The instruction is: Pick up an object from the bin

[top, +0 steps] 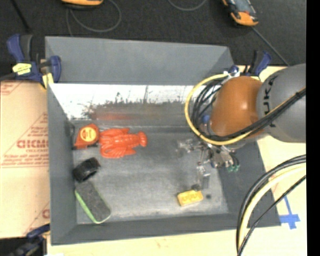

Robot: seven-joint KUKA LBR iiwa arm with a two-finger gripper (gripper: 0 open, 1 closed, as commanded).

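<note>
Fingers [205, 177] look spread, nothing between them. Bin [149, 183], left side: green-edged black pad [93, 204], black lump [86, 169], orange round tape measure [88, 135], red toy lobster [121, 143]. Front right: yellow block [190, 197], just beside gripper [196, 163].

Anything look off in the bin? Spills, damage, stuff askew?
Nothing stands out. An orange disc, red lobster toy, black lump and green-edged pad lie loose at the left of the bin; a yellow block sits by the gripper. Dark scuffs on the back wall look like wear.
</note>
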